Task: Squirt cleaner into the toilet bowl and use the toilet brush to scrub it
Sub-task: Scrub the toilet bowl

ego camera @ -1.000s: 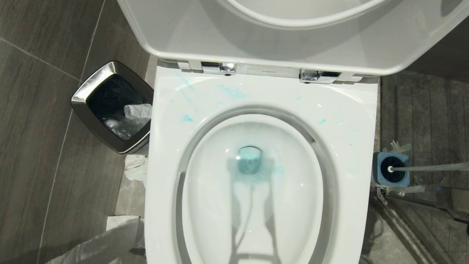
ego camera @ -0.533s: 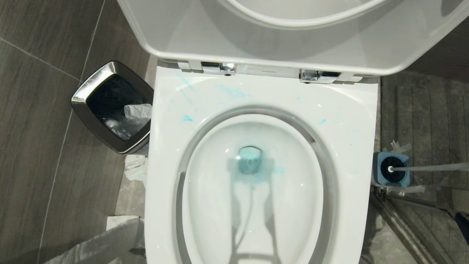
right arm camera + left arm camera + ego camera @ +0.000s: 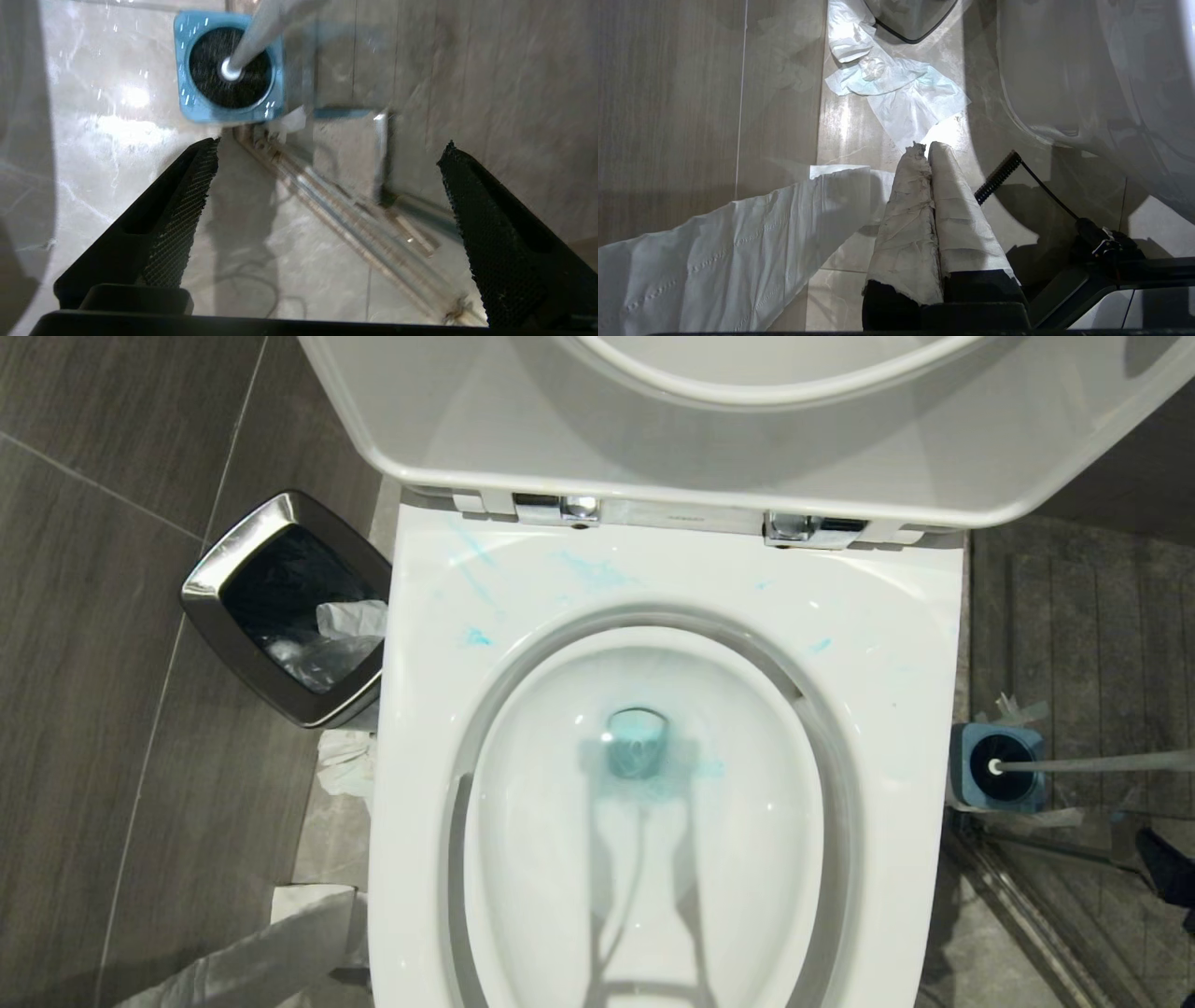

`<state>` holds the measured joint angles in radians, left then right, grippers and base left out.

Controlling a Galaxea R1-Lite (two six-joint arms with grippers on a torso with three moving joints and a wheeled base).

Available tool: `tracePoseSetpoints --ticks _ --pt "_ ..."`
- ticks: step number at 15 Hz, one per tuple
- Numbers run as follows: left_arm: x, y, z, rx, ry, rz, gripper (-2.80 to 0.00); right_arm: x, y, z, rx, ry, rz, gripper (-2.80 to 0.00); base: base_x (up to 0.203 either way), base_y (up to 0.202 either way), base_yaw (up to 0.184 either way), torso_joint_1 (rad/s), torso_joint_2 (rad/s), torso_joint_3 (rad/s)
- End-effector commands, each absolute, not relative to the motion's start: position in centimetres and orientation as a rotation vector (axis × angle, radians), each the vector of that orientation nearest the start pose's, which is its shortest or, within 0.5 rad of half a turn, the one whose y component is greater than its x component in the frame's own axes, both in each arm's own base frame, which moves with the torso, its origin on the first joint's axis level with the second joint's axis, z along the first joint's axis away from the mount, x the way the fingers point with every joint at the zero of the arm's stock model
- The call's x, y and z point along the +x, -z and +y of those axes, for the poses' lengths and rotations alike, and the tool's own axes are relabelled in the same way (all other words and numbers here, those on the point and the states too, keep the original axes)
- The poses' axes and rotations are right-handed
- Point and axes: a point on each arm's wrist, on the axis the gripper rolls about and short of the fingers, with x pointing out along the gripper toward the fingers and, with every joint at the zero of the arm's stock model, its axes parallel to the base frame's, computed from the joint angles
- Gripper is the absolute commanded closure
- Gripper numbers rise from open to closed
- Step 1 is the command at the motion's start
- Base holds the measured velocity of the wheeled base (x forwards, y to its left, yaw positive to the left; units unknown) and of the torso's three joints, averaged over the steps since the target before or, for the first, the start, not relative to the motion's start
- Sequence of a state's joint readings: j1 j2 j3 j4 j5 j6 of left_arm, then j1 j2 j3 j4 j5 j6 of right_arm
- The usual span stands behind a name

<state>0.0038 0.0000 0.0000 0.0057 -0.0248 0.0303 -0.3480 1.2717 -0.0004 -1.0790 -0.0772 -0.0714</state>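
The toilet bowl (image 3: pixel 878 644) stands open and white, its seat and lid raised. Light blue cleaner (image 3: pixel 597 571) streaks the back rim and tints the water at the drain (image 3: pixel 639 756). The toilet brush (image 3: pixel 995 767) stands in a blue square holder (image 3: pixel 962 761) on the floor to the bowl's right, its pale handle (image 3: pixel 1102 763) running off right. My right gripper (image 3: pixel 329 149) hangs open and empty above the floor, short of the brush head (image 3: pixel 229 70); one dark finger (image 3: pixel 1167 870) shows at the edge. My left gripper (image 3: pixel 927 148), tape-wrapped, is shut on nothing and points at the floor left of the bowl.
A chrome-rimmed black trash bin (image 3: pixel 289 607) stands left of the bowl. Crumpled tissue (image 3: pixel 345 761) and a long paper strip (image 3: pixel 261 952) lie on the floor there. A metal floor rail (image 3: pixel 336 200) runs diagonally under my right gripper, near the holder.
My right gripper's dark finger has come up into the head view at the right edge, nearer the brush handle. Bowl, brush and left arm have not moved.
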Motion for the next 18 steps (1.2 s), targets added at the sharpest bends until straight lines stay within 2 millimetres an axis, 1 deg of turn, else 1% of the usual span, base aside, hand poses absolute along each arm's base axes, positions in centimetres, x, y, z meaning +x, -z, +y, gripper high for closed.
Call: tracePoseSetpoints --ticks 1,4,8,13,18 --pt "-2.3 -7.4 -0.1 0.031 0.02 0.009 0.0 13.4 -11.6 -5.0 -0.035 0.415 0.253 -2.8 0.0 0.0 0.0 0.0 0.0 0.0" --pt "-2.3 -7.4 -0.1 0.031 0.02 0.009 0.0 15.0 -12.2 -5.3 -0.038 0.394 0.238 -2.8 0.0 0.0 0.0 0.0 0.0 0.0" --pt "-2.3 -7.5 -0.1 0.031 0.02 0.007 0.0 16.5 -12.7 -4.4 -0.06 0.318 0.224 -2.8 0.0 0.0 0.0 0.0 0.0 0.0" --pt "-2.3 -7.4 -0.1 0.031 0.02 0.009 0.0 18.1 -13.1 -4.8 -0.06 0.318 0.212 -2.8 0.0 0.0 0.0 0.0 0.0 0.0" --pt "-2.3 -7.4 -0.1 0.031 0.02 0.009 0.0 20.1 -14.4 -5.3 -0.065 0.33 0.163 -2.8 0.0 0.0 0.0 0.0 0.0 0.0"
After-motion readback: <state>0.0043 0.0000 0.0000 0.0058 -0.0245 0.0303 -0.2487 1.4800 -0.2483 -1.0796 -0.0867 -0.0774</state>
